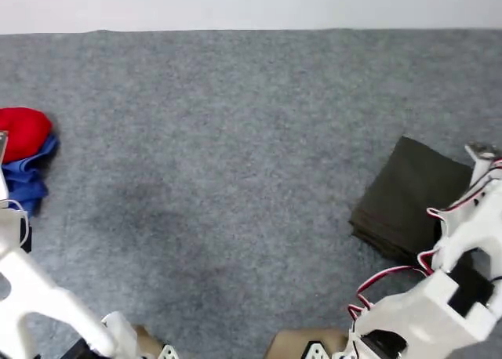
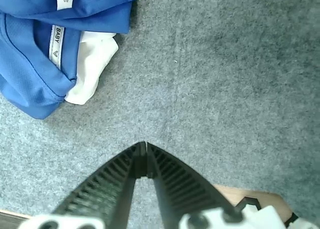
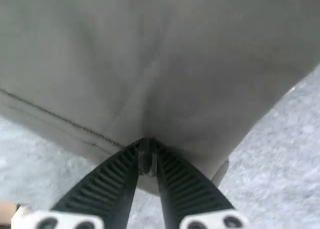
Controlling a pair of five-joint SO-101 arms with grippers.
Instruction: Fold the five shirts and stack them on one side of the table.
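Observation:
A folded dark olive shirt (image 1: 404, 194) lies at the right side of the grey mat (image 1: 235, 139), with the right arm (image 1: 463, 233) over its near right part. In the right wrist view my right gripper (image 3: 145, 151) is shut, its tips pinching the puckered dark shirt (image 3: 160, 64) just inside its stitched hem. A red shirt (image 1: 23, 132) sits bunched on a blue shirt (image 1: 27, 175) at the left edge. My left gripper (image 2: 146, 151) is shut and empty above bare mat, a short way from the crumpled blue shirt (image 2: 35, 64) and a white garment (image 2: 92, 64) tucked under it.
The left arm (image 1: 31, 292) stands at the near left corner. Bare tan table (image 1: 294, 345) shows at the mat's near edge, and a white wall (image 1: 251, 2) borders the far edge. The mat's middle is open grey felt.

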